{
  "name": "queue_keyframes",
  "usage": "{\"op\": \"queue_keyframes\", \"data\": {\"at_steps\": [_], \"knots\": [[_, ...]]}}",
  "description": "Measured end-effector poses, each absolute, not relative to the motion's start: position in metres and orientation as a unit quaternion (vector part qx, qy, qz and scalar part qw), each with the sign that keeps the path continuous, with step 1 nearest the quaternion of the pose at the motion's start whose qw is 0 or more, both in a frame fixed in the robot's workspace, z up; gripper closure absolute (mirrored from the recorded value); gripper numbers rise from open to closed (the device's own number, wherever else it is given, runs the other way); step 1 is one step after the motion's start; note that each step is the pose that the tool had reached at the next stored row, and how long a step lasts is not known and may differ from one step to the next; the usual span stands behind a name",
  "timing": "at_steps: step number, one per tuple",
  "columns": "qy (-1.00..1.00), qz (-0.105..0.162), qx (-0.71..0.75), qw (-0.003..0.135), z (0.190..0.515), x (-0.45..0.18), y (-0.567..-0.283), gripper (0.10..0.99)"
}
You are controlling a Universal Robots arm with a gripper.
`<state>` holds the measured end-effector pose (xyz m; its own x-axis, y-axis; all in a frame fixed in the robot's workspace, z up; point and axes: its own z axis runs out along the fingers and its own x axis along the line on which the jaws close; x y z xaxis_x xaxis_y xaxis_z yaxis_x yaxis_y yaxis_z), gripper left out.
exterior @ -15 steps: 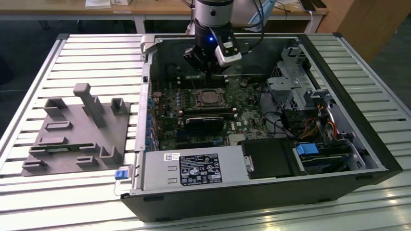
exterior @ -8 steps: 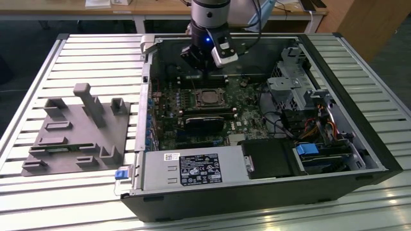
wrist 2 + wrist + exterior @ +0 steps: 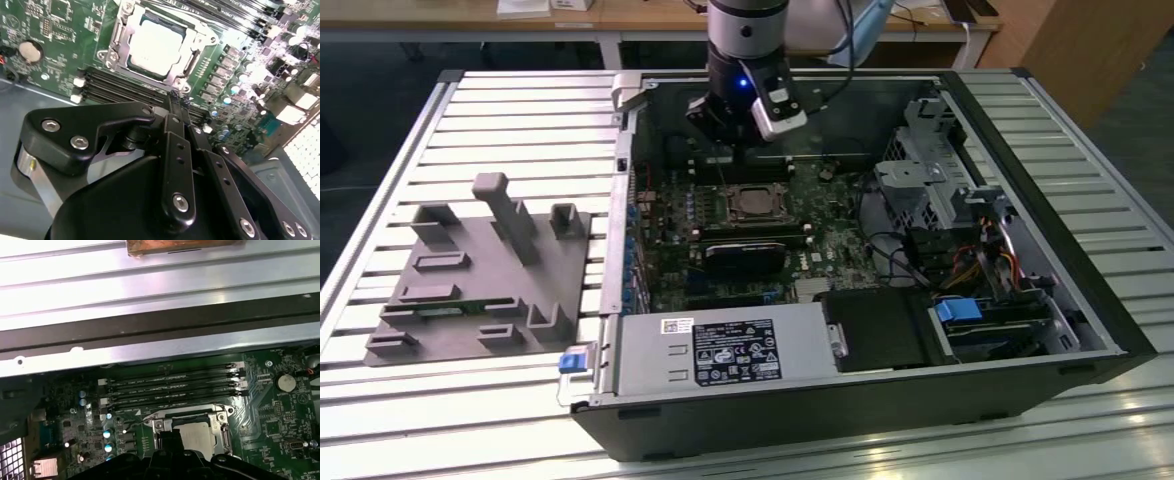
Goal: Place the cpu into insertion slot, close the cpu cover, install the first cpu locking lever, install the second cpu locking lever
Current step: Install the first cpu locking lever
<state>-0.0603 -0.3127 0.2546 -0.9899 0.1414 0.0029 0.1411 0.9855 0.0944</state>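
Note:
The cpu point(image 3: 157, 44) lies flat in the insertion slot point(image 3: 754, 203), its pale metal face up. The cpu cover point(image 3: 116, 37) is a grey metal frame lying down around the chip. In the first wrist view the chip point(image 3: 199, 436) and the frame point(image 3: 220, 422) sit beside the memory slots, and a thin metal lever point(image 3: 149, 416) runs along the frame's edge. My gripper point(image 3: 179, 99) hangs above the board beside the socket, over the memory slots. Its black fingers are pressed together with nothing between them. In the exterior view the gripper point(image 3: 744, 135) is above the socket's far side.
The open computer case point(image 3: 1067, 330) lies on a slatted metal table point(image 3: 480, 110). A black heatsink block point(image 3: 744, 255) sits just in front of the socket. Drive cages and cables point(image 3: 947, 200) fill the exterior view's right. A grey fixture point(image 3: 480, 270) stands at its left.

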Motion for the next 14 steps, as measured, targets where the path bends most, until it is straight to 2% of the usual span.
{"op": "queue_keyframes", "data": {"at_steps": [14], "knots": [[0.997, 0.047, 0.061, 0.002, 0.255, -0.090, -0.313, 0.980]]}}
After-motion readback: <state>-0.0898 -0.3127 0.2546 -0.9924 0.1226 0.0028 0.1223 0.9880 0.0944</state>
